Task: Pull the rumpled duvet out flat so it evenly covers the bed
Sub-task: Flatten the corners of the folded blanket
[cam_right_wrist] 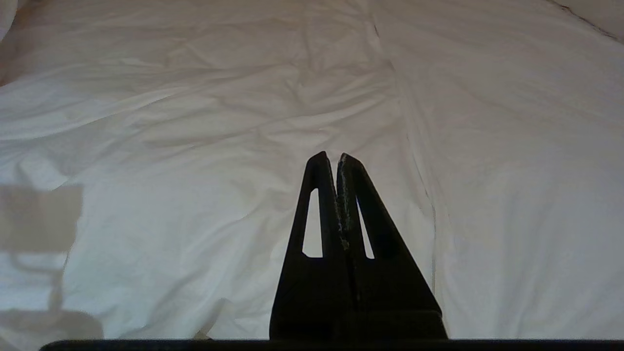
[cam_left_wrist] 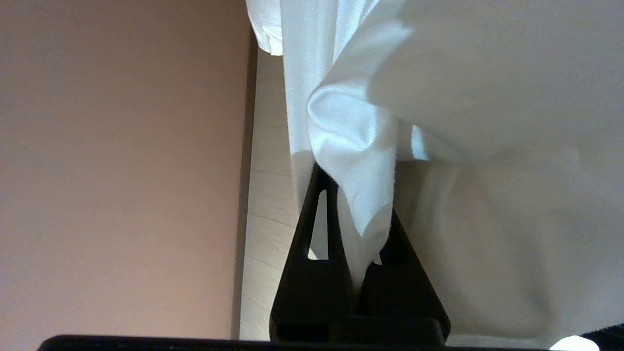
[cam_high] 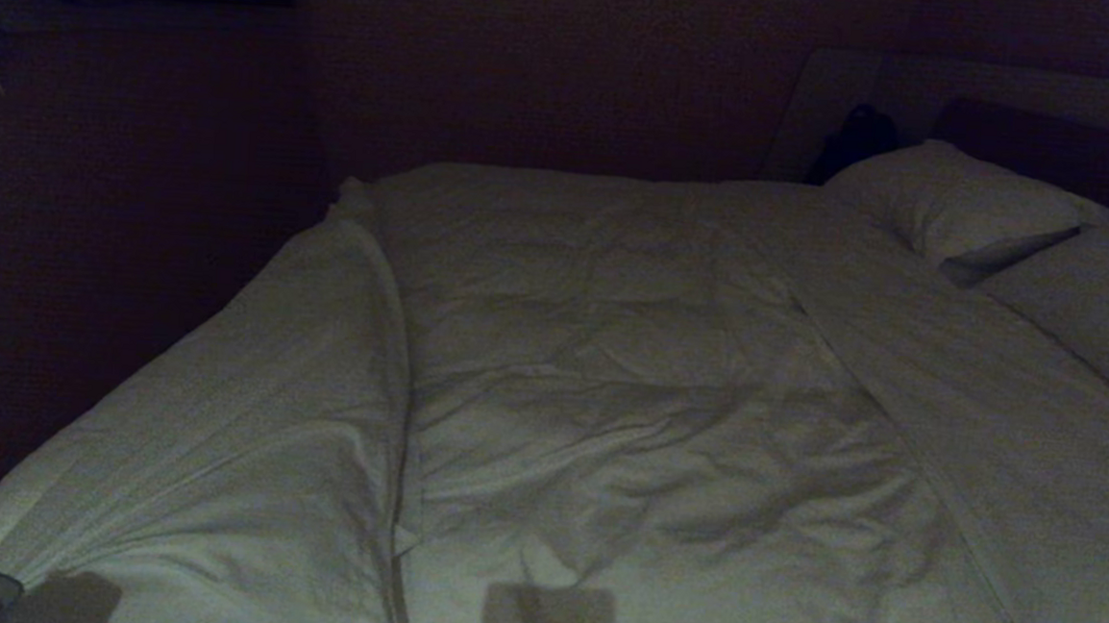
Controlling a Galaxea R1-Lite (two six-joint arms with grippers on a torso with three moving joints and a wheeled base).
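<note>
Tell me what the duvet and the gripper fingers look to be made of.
The duvet: soft woven cloth, likely cotton, matte white; it creases in fine wrinkles and puffs over a filling. A fold of it drapes limply between the left gripper fingers. The fingers: stiff matte black, probably moulded plastic, with triangular cut-outs; the right gripper shows pale scuffs along its inner edges.

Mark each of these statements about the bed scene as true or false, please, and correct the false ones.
1. The left gripper pinches a fold of the duvet. True.
2. The right gripper is wide open. False: its fingers are shut together, holding nothing.
3. Two pillows lie at the head of the bed. True.
4. The duvet lies perfectly smooth. False: it is creased, with a long fold along one side.
</note>
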